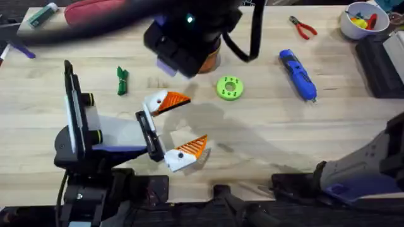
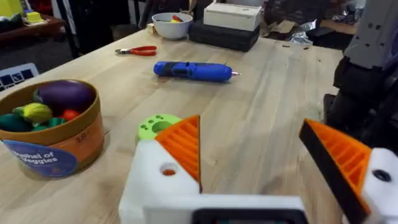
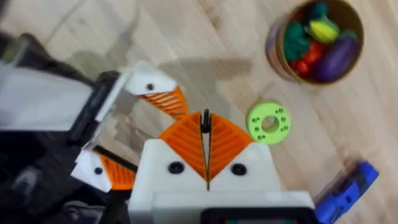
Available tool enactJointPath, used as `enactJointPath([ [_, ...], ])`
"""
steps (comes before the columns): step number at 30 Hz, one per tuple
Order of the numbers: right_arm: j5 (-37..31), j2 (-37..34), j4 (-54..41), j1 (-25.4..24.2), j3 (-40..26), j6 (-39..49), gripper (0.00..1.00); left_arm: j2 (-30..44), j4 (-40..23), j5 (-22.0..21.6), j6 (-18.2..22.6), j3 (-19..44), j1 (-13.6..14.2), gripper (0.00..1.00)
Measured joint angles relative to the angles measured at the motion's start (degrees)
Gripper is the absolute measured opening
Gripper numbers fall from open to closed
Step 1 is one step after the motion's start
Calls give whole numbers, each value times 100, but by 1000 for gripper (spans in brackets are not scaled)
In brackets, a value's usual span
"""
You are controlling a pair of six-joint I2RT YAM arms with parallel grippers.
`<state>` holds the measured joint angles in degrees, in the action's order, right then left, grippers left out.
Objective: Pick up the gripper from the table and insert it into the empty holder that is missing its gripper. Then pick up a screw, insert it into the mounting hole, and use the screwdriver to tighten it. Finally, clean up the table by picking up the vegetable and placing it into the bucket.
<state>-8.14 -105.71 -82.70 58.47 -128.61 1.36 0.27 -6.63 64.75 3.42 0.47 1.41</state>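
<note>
Green ring lies beside open left end effector, nearest it; right end effector closed, empty.

The blue screwdriver is lying flat on the table at about two o'clock from its middle, thin metal tip pointing toward the near edge (seen from the left wrist it is lying crosswise, tip to the right). The slim dark-green vegetable is resting at ten o'clock, well apart from it. The round brown-orange bucket is standing upright, holding a purple, a yellow, a red and green toy pieces, near twelve o'clock.
</note>
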Motion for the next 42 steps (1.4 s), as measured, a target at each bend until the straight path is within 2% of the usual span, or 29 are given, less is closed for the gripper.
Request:
enactJointPath([
  [15, 3, 0, -41, 430, -18, 1299, 7, 0, 0, 0, 0, 0, 0, 986],
  [22, 455, -4, -28, 453, -18, 2354, 6, -1, 0, -2, 0, 0, 0, 985],
  [29, 631, -117, -13, 453, -20, 3024, 6, -1, 0, -2, 0, 0, 0, 985],
  [42, 654, -526, -2, 452, -20, 3562, 6, -1, 0, -2, 0, 0, 0, 985],
])
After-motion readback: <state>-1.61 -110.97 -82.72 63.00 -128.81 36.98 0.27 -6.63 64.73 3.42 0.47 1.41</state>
